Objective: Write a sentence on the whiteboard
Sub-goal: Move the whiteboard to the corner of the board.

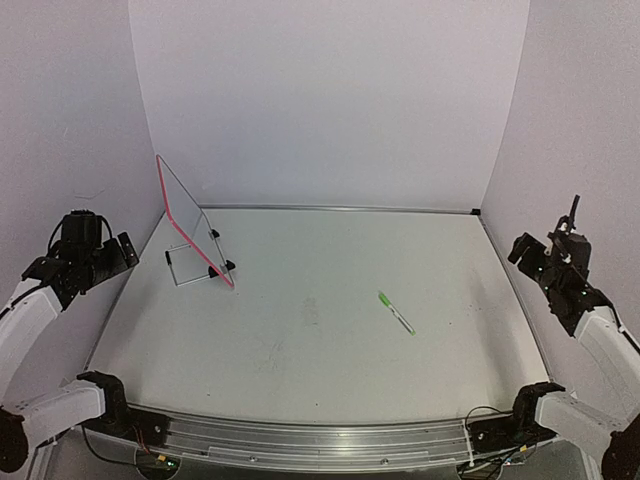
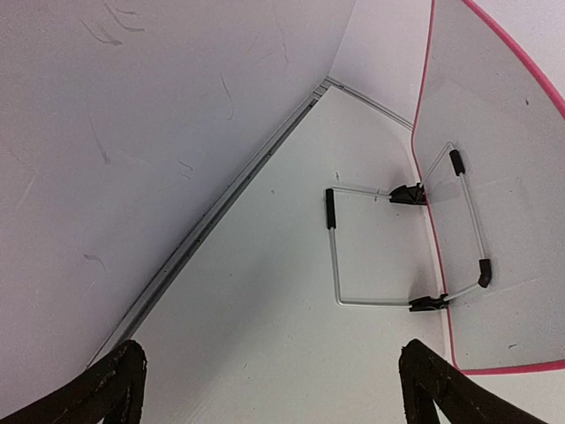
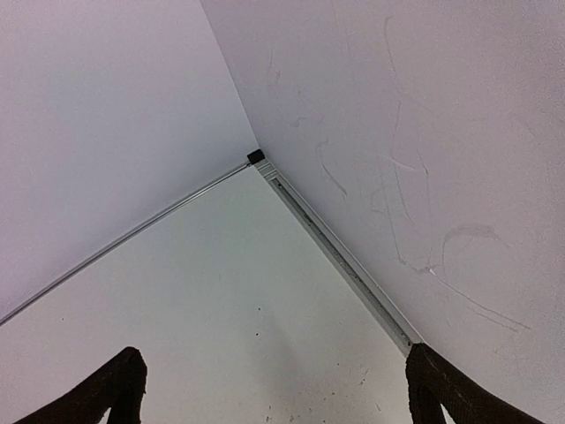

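Overhead view of a white counter (image 1: 300,350) w/ two robot arms parked at the near corners. The whiteboard (image 1: 190,222), pink-framed, stands tilted on its wire stand (image 2: 340,265) at the far left, turned nearly edge-on to the top camera. No sentence shows on it; the surface the left wrist camera sees looks blank. A green marker (image 1: 396,312) lies flat right of centre, well apart from the board and from both arms. Left end effector (image 2: 271,358) is spread wide and empty, near the board's stand side. Right end effector (image 3: 269,358) is likewise wide and empty, facing the far right corner. Judged progress: approx. nil; picking up the marker and all the writing remain.
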